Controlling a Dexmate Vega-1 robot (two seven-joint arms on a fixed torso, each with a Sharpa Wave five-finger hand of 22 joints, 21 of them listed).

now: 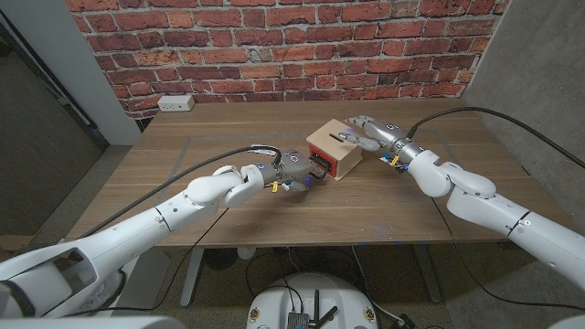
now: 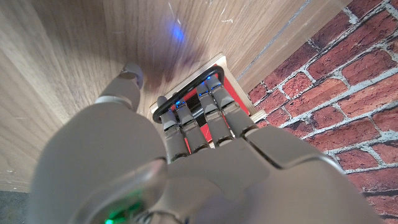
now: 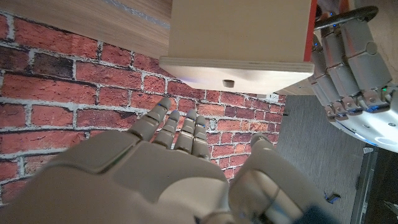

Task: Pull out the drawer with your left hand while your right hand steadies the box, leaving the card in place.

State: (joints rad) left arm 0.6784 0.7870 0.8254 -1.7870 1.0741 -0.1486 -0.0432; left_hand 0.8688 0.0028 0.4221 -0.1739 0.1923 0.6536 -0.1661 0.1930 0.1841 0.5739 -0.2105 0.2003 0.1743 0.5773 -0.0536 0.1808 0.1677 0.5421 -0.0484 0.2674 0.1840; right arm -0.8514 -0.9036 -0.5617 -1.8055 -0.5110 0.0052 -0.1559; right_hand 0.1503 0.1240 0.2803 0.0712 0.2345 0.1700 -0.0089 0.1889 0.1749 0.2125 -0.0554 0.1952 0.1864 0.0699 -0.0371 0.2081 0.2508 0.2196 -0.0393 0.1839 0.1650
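My left robot hand [image 1: 294, 171] hooks the drawer's black handle [image 2: 186, 94]; my right robot hand [image 1: 364, 131] rests on the box [image 1: 334, 151], its fingers open, card hidden.

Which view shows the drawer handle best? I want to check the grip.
The left wrist view: the left robot hand has its fingers hooked over the black drawer handle on the red front. The head view shows it small and mostly hidden; the right wrist view catches its end.
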